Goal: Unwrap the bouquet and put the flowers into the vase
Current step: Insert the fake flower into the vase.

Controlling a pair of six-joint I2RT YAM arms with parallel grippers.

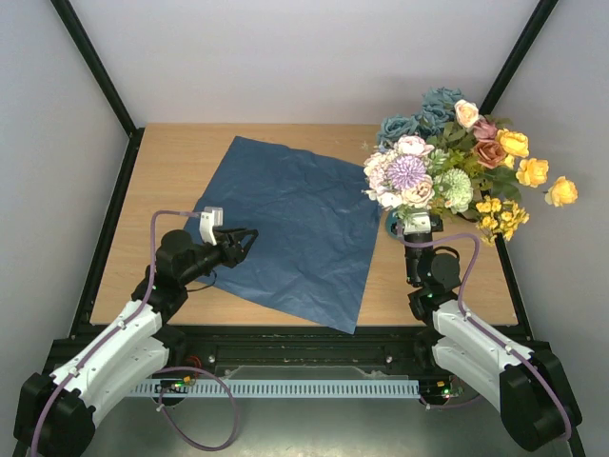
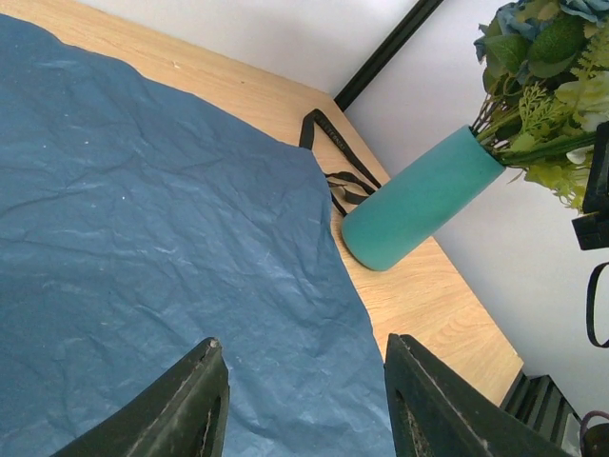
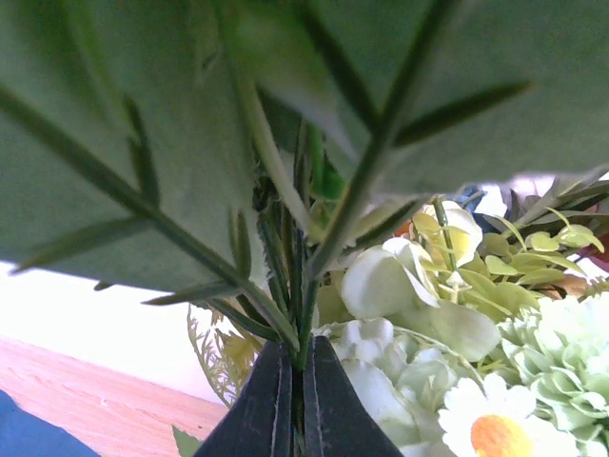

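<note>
1. The worktop (image 1: pixel 171 171) carries the blue paper sheet (image 1: pixel 295 228), opened out flat; only the top camera shows it whole.
2. The flowers (image 1: pixel 457 162) stand in the vase (image 2: pixel 419 200) at the right rear. From above only a sliver of teal shows under the blooms, while the left wrist view shows its full side.
3. The left arm (image 1: pixel 133 328) holds its jaws spread and empty over the sheet.
4. The right arm (image 1: pixel 476 333) has its jaws pressed together, pinching thin green stems, as its own wrist camera shows.
5. A black ribbon (image 2: pixel 333 167) lies beside the sheet's edge near the vase's foot, seen only from the left wrist.
</note>
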